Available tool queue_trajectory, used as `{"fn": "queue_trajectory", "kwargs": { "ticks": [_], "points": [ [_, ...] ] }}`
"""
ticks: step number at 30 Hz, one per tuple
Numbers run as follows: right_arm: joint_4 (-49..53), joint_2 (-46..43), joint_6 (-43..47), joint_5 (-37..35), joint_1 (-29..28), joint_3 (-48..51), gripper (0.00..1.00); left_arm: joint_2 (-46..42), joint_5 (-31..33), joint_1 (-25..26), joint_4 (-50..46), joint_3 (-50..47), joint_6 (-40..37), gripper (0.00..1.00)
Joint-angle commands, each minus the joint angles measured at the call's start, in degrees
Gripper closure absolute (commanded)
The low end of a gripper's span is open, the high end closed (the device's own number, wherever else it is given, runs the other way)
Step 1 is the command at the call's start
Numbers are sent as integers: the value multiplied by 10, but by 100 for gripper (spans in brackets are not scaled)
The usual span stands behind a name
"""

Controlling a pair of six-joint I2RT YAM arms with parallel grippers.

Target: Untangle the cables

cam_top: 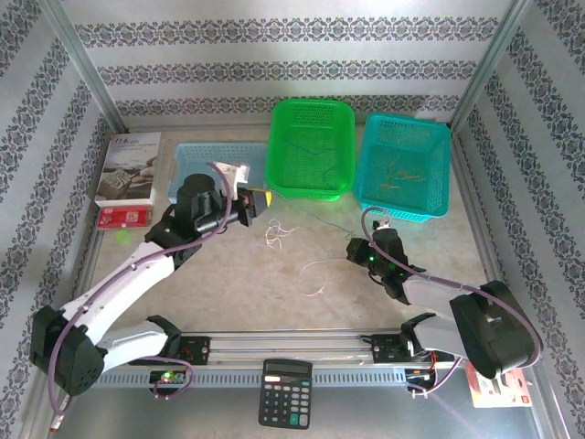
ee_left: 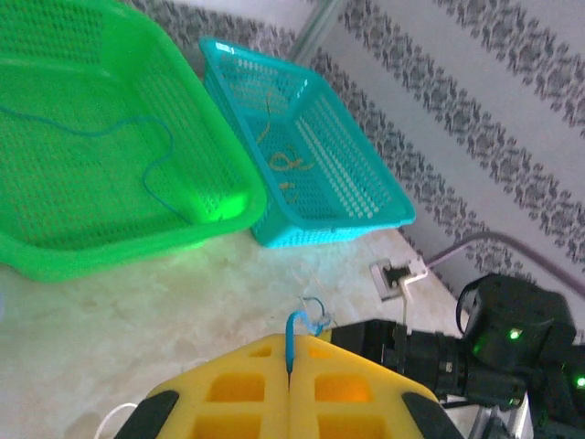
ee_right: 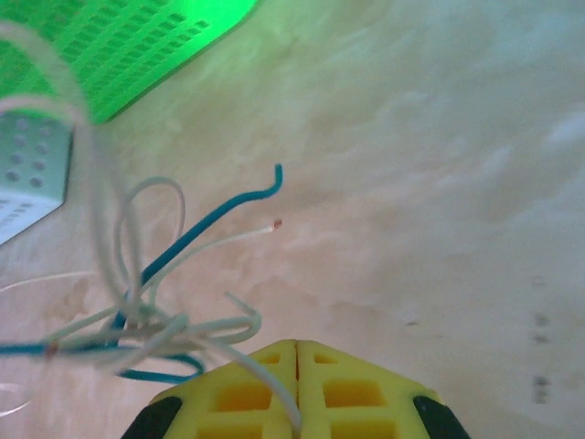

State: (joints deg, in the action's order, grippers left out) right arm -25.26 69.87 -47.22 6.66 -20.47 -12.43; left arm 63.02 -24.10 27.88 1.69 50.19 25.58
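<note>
**A:** What is the biggest thing here?

**B:** A pale table [cam_top: 228,293]. A green basket [ee_left: 110,256] and a teal basket [ee_left: 338,229] stand side by side at its far edge.

**A:** And the arms?

**B:** The left gripper [ee_left: 290,352] is closed, pinching a blue strand [ee_left: 291,329]. The right gripper [ee_right: 297,352] is also closed, with a white strand [ee_right: 285,402] caught in its seam.

**A:** Where are the cables?

**B:** The cables [ee_right: 137,320], white and blue, sit tangled over the middle of the table, between the two grippers and just beside the right one.
</note>
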Motion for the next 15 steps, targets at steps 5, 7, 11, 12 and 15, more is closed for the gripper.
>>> {"fn": "queue_trajectory", "kwargs": {
  "ticks": [5,7,11,12,15],
  "points": [
    [59,-37,4,-11,56,17,100,-95,41,-85,-37,-4,9,100],
    [68,-41,7,-10,65,15,100,-109,41,-102,-47,-3,8,100],
    [77,-43,11,-5,83,17,100,-127,43,-124,-55,-2,3,100],
    [77,-42,11,-2,83,16,100,-126,37,-127,-51,-2,5,100],
    [62,-38,20,28,77,11,100,-113,-3,-129,-35,1,11,100]
  ]
}}
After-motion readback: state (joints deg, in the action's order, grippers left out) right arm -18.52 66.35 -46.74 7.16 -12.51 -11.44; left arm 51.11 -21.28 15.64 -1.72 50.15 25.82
